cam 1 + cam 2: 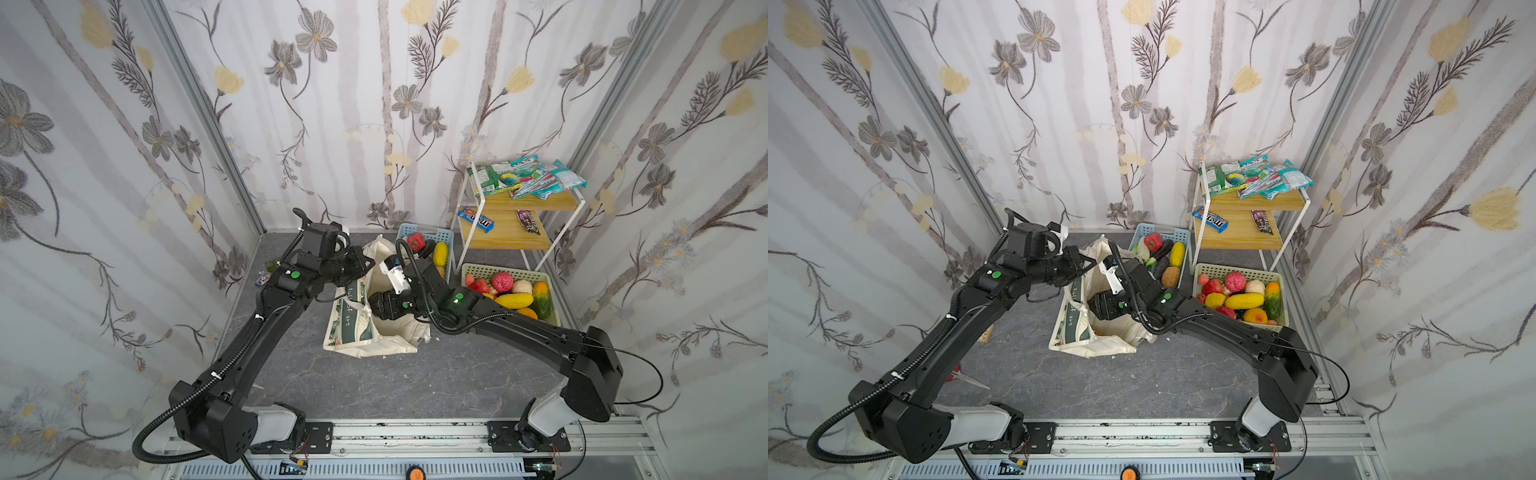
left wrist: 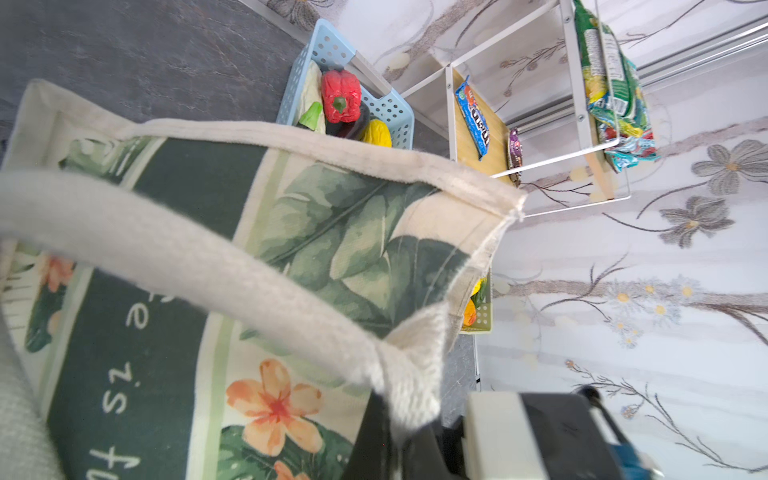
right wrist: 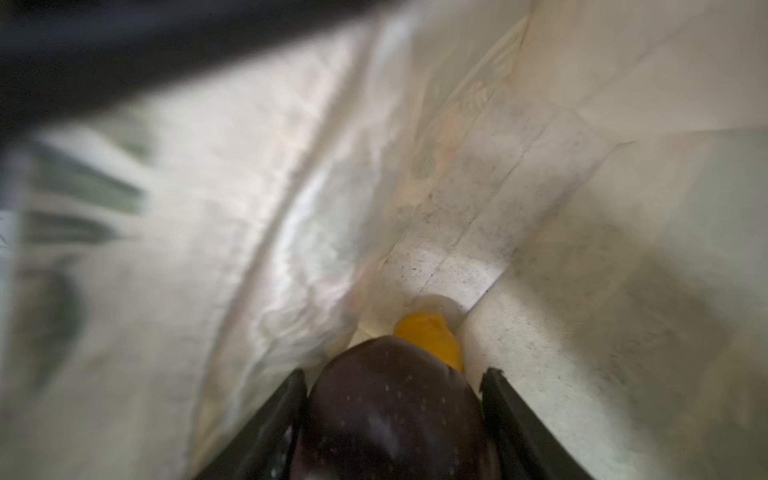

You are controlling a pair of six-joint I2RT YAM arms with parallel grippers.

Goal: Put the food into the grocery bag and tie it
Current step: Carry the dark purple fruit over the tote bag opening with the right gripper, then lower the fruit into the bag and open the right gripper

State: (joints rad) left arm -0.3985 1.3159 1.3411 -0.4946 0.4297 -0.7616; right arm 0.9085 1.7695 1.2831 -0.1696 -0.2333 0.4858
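Right gripper (image 3: 397, 374) is seen deep inside the cream canvas grocery bag (image 1: 351, 328) with its floral print and dark green lettered band. Its jaws are closed around a rounded, glossy dark purple plastic toy vegetable (image 3: 395, 419), which has not yet been let go. Further down, on the bag's floor, a yellow-orange plastic toy fruit (image 3: 430, 338) is already lodged, so at least one piece can be counted as packed. Left gripper (image 1: 366, 265) is pinched shut on the bag's top edge, and the mouth is held open by it. A cream loop handle (image 2: 166, 249) is draped loose across the left wrist view. Much is judged to be left: the light blue perforated plastic basket (image 1: 445, 235) and the pale yellow perforated basket (image 1: 498, 271) are well stocked with toy produce. The green crinkly snack packet (image 1: 492, 178) is lying on the white wire shelf with wooden boards (image 1: 509, 235), well apart from the bag. No knot is seen, and tying has not been begun.
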